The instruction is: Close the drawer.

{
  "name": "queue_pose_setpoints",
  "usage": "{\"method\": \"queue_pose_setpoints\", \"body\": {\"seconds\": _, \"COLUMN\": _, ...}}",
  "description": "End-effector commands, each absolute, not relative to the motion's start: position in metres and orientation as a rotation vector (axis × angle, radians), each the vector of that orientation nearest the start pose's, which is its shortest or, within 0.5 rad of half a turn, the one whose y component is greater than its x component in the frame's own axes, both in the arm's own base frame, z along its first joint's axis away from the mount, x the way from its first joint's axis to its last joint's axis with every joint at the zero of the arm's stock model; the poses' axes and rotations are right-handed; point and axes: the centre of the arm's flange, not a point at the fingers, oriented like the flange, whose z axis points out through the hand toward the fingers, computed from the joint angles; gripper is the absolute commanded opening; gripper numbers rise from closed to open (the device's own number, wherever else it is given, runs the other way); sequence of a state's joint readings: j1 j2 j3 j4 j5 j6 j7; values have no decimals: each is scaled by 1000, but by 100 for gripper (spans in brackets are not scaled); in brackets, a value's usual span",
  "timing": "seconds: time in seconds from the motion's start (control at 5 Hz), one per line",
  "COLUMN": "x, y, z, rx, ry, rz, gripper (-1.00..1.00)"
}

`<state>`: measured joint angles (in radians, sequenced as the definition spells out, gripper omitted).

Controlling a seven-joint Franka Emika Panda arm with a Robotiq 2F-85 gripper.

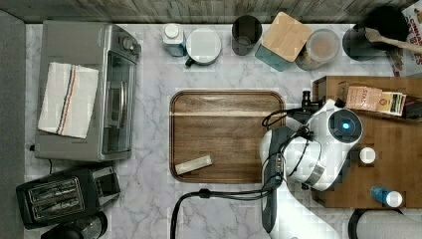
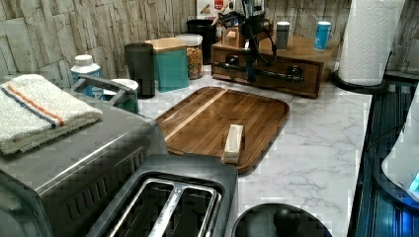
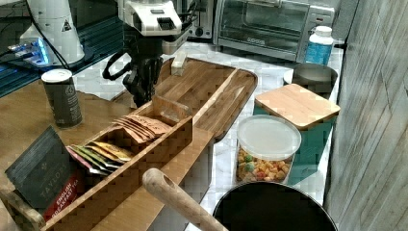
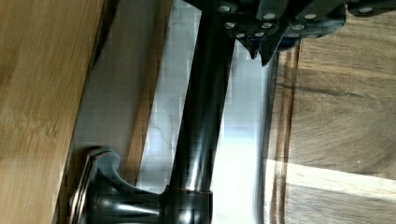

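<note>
The medium-brown wooden drawer (image 2: 269, 74) with its slim black bar handle (image 2: 262, 72) sits in the left view's upper centre, seemingly nearly flush. The black gripper (image 2: 251, 73) hangs at the handle; its fingers are closed.

A white marble-patterned countertop (image 1: 149, 204) carries a wooden serving tray (image 1: 226, 134) at its centre, a toaster oven (image 1: 87, 92) and a black toaster (image 1: 64, 194) at the top view's left, canisters (image 1: 286, 42) along the back wall, and a wooden cabinet (image 1: 388, 164) at the top view's right.
</note>
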<state>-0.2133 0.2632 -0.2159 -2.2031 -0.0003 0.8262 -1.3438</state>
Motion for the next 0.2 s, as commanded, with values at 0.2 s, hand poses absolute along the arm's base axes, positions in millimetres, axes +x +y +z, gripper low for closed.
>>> {"method": "queue_pose_setpoints", "body": {"seconds": 0.2, "x": 484, "y": -347, "z": 346, "rx": -3311, "ry": 141, "rz": -190, "gripper": -100}}
